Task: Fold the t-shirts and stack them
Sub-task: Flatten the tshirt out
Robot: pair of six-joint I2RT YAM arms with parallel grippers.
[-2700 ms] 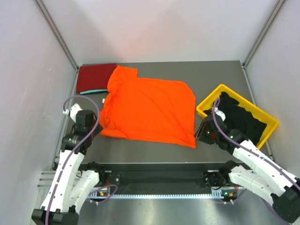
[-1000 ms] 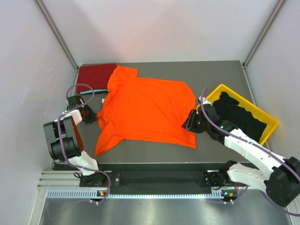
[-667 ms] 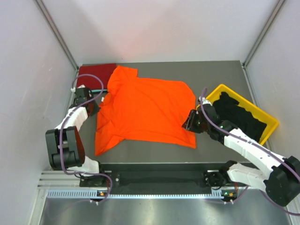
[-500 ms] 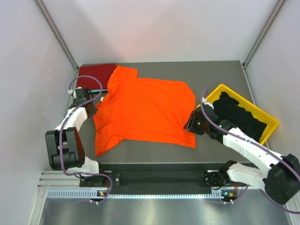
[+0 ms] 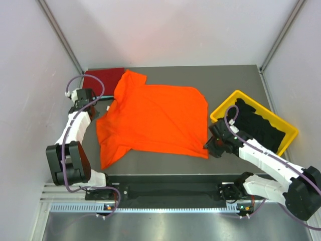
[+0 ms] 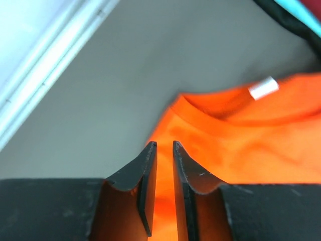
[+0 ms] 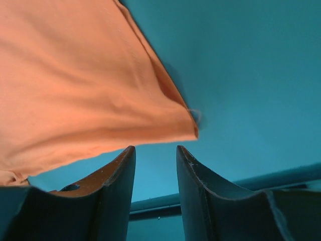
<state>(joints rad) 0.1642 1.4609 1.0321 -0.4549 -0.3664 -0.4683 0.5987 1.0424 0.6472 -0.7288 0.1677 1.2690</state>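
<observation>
The bright orange t-shirt point(image 5: 155, 118) lies spread flat on the table, collar to the left. My left gripper point(image 5: 95, 106) is at its left shoulder, slightly open and empty above the orange cloth point(image 6: 235, 145). My right gripper point(image 5: 213, 148) is open and empty at the shirt's near right corner point(image 7: 193, 131), which lies just beyond the fingertips point(image 7: 154, 148). A folded dark red shirt point(image 5: 103, 80) lies at the back left, a teal edge point(image 6: 301, 11) beside it. Black shirts point(image 5: 256, 125) fill the bin.
The yellow plastic bin point(image 5: 220, 109) stands at the right, just behind my right arm. Grey walls close in on both sides. The table's front rail point(image 5: 170, 178) runs along the near edge.
My left gripper moved back and left, dragging the shirt's left shoulder and sleeve leftward. My right gripper is still at the shirt's near right corner.
</observation>
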